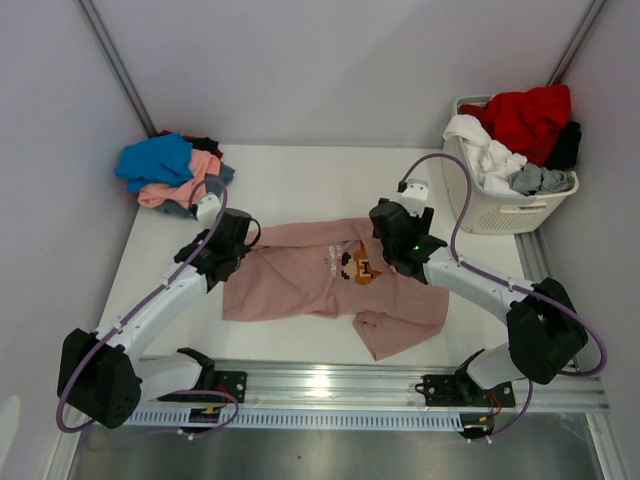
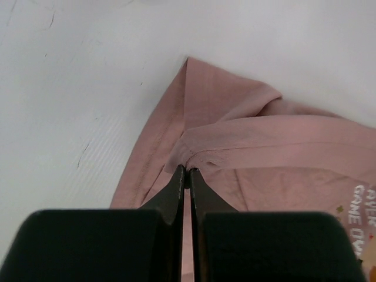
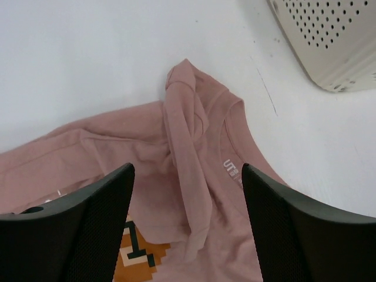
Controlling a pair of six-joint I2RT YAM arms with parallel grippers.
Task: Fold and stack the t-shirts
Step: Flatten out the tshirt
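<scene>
White table (image 1: pixel 320 180), seen from above and behind my two arms — the pink t-shirt (image 1: pixel 290 290) lies spread across its middle, print side up, with an orange-brown cartoon and white lettering on the chest. One corner of it trails toward the near rail.

My left gripper (image 2: pixel 188 171) is pinched tight on a fold of the pink cloth at the shirt's left edge. The fingers meet, with fabric caught at their tips. My right gripper (image 3: pixel 187 170) hangs over the collar end of the shirt with its jaws spread wide and nothing between them. Beneath it a twisted band of the shirt's own cloth lies beside the neckline, where small white lettering shows inside the collar.

At the far left corner sits a loose heap of tees, a blue tee (image 1: pixel 155 160) on top of a salmon tee (image 1: pixel 190 178), with darker cloth under and behind them. At the far right corner stands the white laundry basket (image 1: pixel 500 215) — a red tee (image 1: pixel 525 115), a white tee (image 1: pixel 480 145) and a grey tee (image 1: pixel 540 180) are piled in it, spilling over the rim.
</scene>
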